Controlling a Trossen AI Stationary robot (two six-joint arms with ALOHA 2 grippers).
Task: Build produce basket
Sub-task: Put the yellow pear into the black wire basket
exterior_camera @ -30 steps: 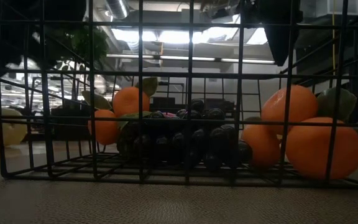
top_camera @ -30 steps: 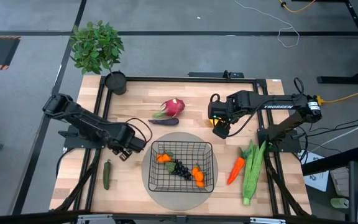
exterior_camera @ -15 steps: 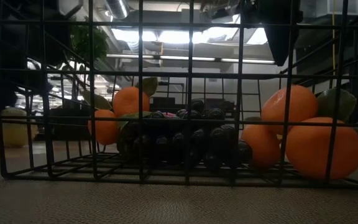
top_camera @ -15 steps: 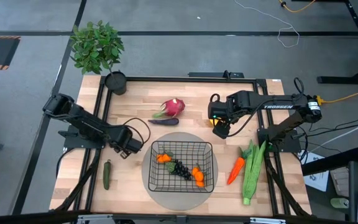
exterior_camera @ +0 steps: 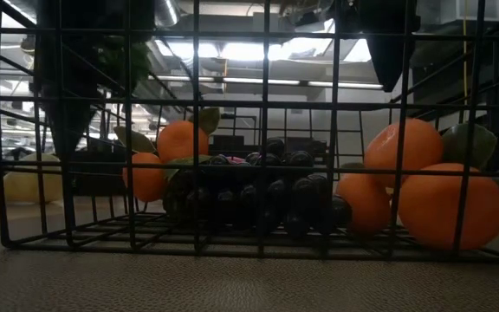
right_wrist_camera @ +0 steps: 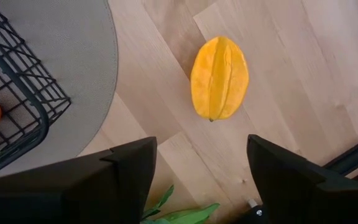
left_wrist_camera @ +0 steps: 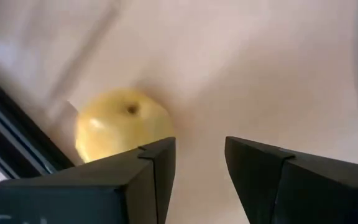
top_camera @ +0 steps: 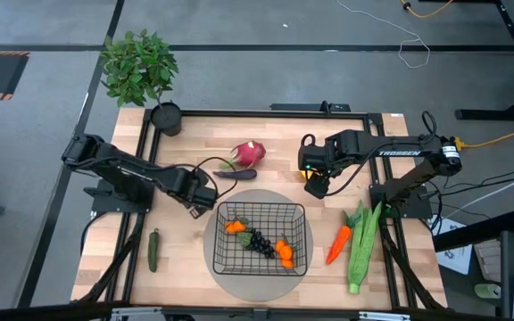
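A black wire basket sat on a round grey mat near the front edge of the table. It held five orange fruits and one bunch of dark grapes. The basket looked stiff and light; its rim seemed the natural place to hold it. The toy produce looked light, hard and smooth, so likely to slip unless taken across the middle.

Outside the basket lay one pink dragon fruit and one purple eggplant toward the back edge, one green cucumber near the front left corner, one carrot and one long green husk by the right edge.

The left gripper hung just beside the basket's back left corner, jaws partly apart and holding nothing, with one round yellow fruit just ahead of its fingers. The right gripper hovered above one yellow star fruit behind the basket's right side, jaws wide and empty.

One potted plant stood at the back left corner
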